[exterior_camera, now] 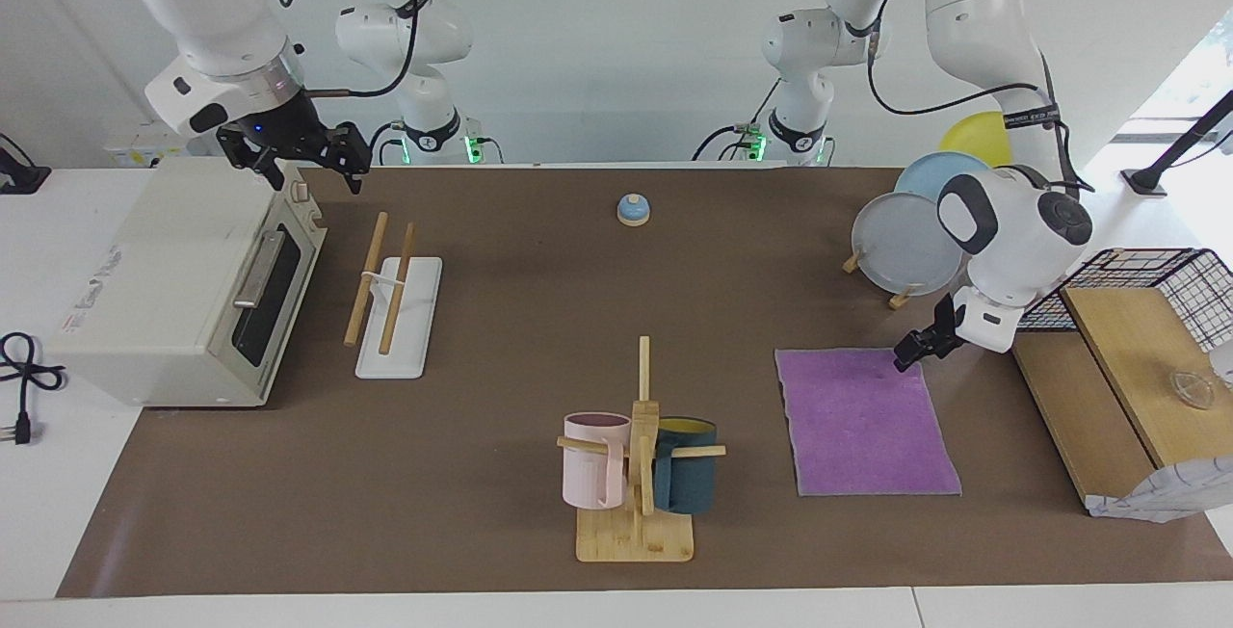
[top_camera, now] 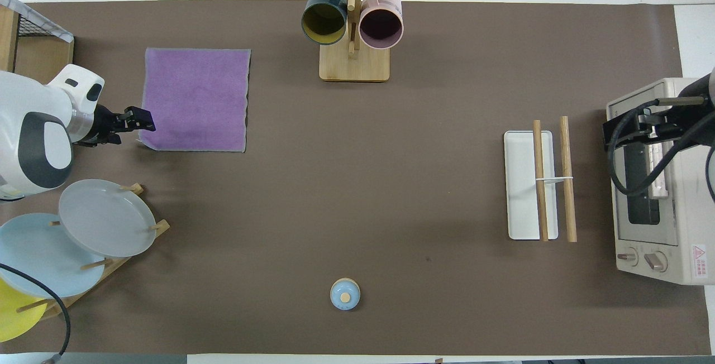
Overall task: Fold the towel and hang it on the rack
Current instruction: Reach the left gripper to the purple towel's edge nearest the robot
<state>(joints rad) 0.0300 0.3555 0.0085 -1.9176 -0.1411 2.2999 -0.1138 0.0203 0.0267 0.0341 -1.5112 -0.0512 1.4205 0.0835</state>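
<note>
The purple towel (exterior_camera: 862, 421) (top_camera: 192, 99) lies flat and unfolded on the brown mat, toward the left arm's end of the table. My left gripper (exterior_camera: 908, 355) (top_camera: 141, 123) is low at the towel's corner nearest the robots; I cannot tell whether it touches the cloth. The rack (exterior_camera: 390, 296) (top_camera: 539, 185), two light-wood rods over a white base, stands toward the right arm's end with nothing on it. My right gripper (exterior_camera: 306, 166) (top_camera: 637, 124) waits open and empty over the toaster oven's top front edge.
A white toaster oven (exterior_camera: 183, 281) (top_camera: 653, 185) sits beside the rack. The bamboo mug tree (exterior_camera: 636, 455) (top_camera: 353, 23) stands beside the towel. Plates on a wooden stand (exterior_camera: 905, 243) (top_camera: 100, 219), a wooden shelf with a wire basket (exterior_camera: 1117, 368), and a blue bell (exterior_camera: 633, 210) (top_camera: 344, 294) share the mat.
</note>
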